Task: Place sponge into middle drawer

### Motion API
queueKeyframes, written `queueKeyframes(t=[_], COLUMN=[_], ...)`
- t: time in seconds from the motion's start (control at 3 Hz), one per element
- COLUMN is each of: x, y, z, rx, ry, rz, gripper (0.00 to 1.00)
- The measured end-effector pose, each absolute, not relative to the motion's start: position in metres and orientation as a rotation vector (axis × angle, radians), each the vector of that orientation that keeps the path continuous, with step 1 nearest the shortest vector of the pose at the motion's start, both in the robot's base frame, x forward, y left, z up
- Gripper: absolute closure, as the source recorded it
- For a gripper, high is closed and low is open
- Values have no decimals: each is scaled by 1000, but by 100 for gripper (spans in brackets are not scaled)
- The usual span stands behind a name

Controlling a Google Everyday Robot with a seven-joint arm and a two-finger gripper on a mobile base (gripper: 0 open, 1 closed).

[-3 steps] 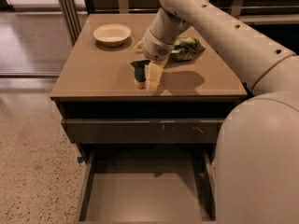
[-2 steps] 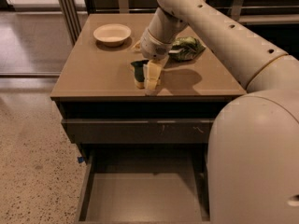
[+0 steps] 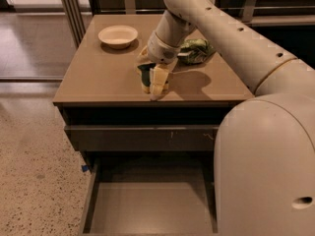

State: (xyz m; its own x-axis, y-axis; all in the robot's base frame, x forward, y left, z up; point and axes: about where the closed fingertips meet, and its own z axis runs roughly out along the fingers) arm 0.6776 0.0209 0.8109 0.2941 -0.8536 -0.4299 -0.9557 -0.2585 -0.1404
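Barely anything has moved since a second ago. The gripper and sponge sit at pretty much the same spot near the front edge of the cabinet top [image 3: 98, 77], and only the big pale arm shell [image 3: 266, 171] on the right has pushed further into view.

Left to right: a pale bowl [image 3: 117, 36] sits at the back left. The sponge [image 3: 145, 77] stands on edge near the front, dark green side facing left, with the gripper [image 3: 153, 80] still closing around it. It's still touching the top. A green-and-white snack bag [image 3: 196, 50] lies behind the wrist.

Below, the scratched drawer front [image 3: 142, 137] is closed, and the middle drawer [image 3: 147, 213] is pulled out.
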Motion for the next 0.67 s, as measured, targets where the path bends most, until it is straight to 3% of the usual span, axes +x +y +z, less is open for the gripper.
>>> queueKeyframes(t=[0.33,0.67], x=[678,678], y=[21,21], z=[811,811], rx=[-2198,-2198], ry=[1627,1627], rz=[379,379], gripper=[41,72])
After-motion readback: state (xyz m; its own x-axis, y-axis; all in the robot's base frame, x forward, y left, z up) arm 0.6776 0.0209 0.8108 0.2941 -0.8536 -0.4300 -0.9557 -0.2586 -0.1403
